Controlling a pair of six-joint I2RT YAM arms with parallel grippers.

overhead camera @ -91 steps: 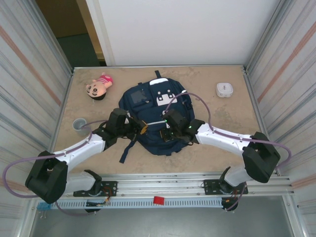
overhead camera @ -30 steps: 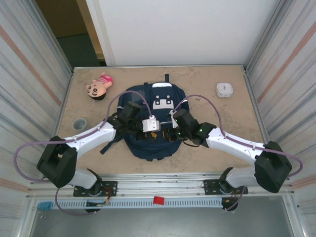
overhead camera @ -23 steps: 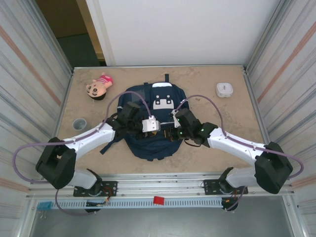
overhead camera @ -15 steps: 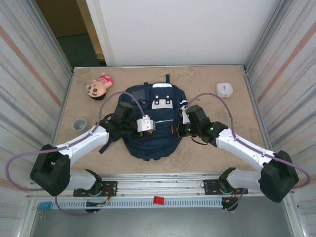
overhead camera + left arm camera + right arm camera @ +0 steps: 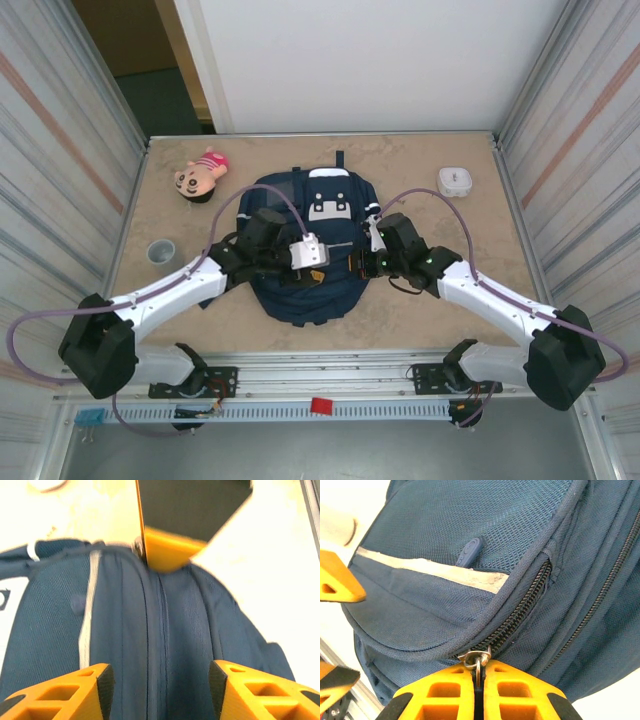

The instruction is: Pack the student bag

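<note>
Navy student bag [image 5: 300, 300], worktop [image 5: 450, 230] centre; we record right jaws clenched on its three-o'clock zip pull [image 5: 477, 658], left jaws released.

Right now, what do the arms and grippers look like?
Left arm and right arm: white links, black joint housings, a purple cable looping along each. Left gripper and right gripper: orange fingers with angular cut-outs.

White arm links [image 5: 160, 290], black joints, looping purple cables [image 5: 265, 186]; orange claw fingers [image 5: 520, 695] (triangular cut-outs).
</note>
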